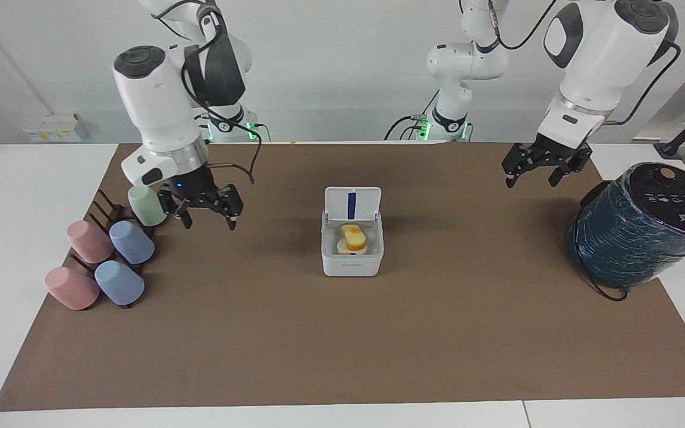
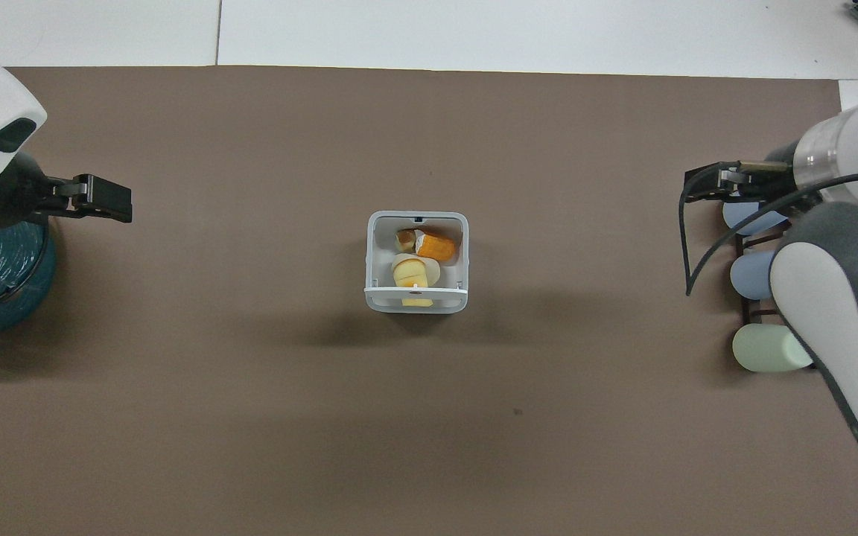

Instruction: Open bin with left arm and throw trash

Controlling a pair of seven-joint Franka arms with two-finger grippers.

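The small white square plastic bin [image 1: 352, 255] sits lid-up mid-mat, ringed by bare brown mat [image 1: 342, 345], holding three toy food pieces [image 1: 352, 238] (cream, yellow, orange). Five pastel cups [image 1: 119, 249] lie toward the right arm's end of the counter and one dark teal cylinder [image 1: 640, 226] toward the left arm's. The right gripper [image 1: 203, 209] hangs over the mat beside the cups and the left gripper [image 1: 541, 169] beside the cylinder, each with jaws spread and empty.

The bin [image 1: 351, 261] is white, and its raised lid [image 1: 352, 205] carries one blue stripe on the inner face. Inside, the trash [image 2: 418, 257] shows three colours: orange, pale yellow and cream-white. The mat [image 1: 342, 333] is plain brown, and the table [image 1: 21, 196] around it is white. The cylinder [image 1: 640, 229] is dark teal with thin lighter lines around it; its top is black with a small orange dot. The cups [image 1: 107, 255] are pastel: two pink, two blue, one green. Their rack [image 1: 104, 208] is dark brown. The arms are white with dark grey joints, and both grippers are black.
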